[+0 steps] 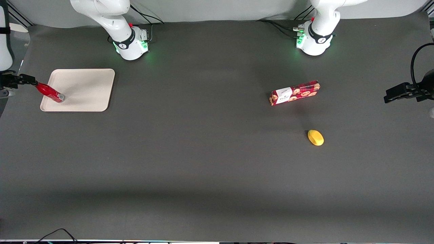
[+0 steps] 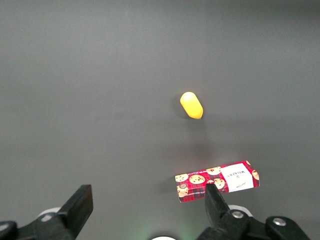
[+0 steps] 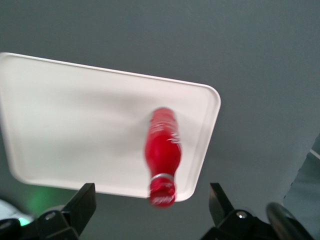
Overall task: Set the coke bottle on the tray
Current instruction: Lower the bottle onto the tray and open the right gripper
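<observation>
The coke bottle [image 1: 51, 93] is all red with white lettering. Its base sits on the cream tray [image 1: 88, 88], close to the tray edge nearest the working arm's end of the table. Its red cap points toward my right gripper [image 1: 30, 80], which hangs just off that tray edge. In the right wrist view the bottle [image 3: 162, 145] stands over the tray [image 3: 75, 125] near its rim. The cap lies between the two black fingers [image 3: 85, 200] of the gripper [image 3: 151, 196]. The fingers are spread wide and touch neither side of the cap, so the gripper is open.
A red cookie box [image 1: 295, 92] [image 2: 217, 181] lies toward the parked arm's end. A yellow lemon-like object [image 1: 315, 137] [image 2: 191, 105] sits nearer the front camera than the box. The table edge [image 1: 10, 101] runs close beside the tray.
</observation>
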